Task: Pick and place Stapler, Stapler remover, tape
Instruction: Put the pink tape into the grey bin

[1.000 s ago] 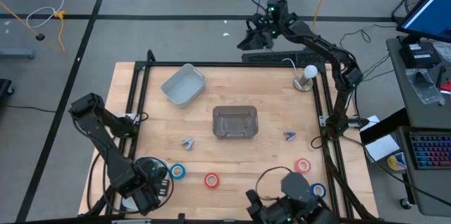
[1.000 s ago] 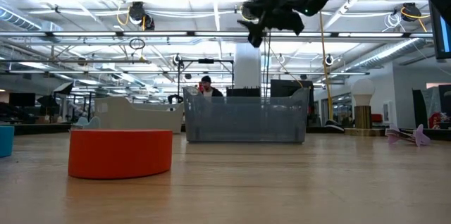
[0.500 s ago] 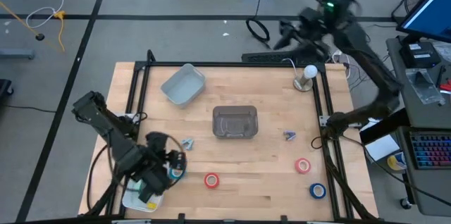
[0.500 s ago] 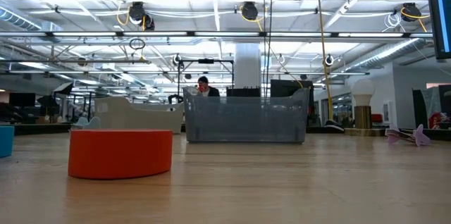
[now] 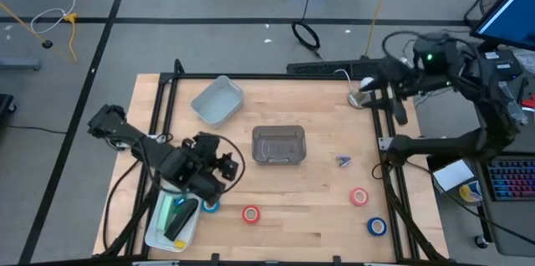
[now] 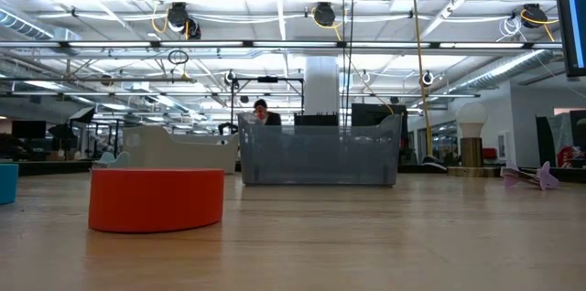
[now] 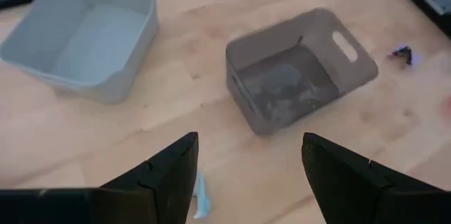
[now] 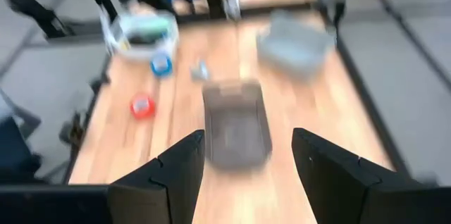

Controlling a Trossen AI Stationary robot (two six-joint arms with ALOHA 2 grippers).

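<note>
While nothing is held, both arms hover with wide grippers.
Left gripper (image 5: 219,168) hangs near the small stapler remover (image 7: 201,199), apparently lining up; right gripper (image 5: 391,99) is over the worktop's back-right corner.

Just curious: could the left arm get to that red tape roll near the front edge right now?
Probably yes. The left tool is open and empty above the table, and the red tape roll lies close by on bare wood with nothing between them.
</note>
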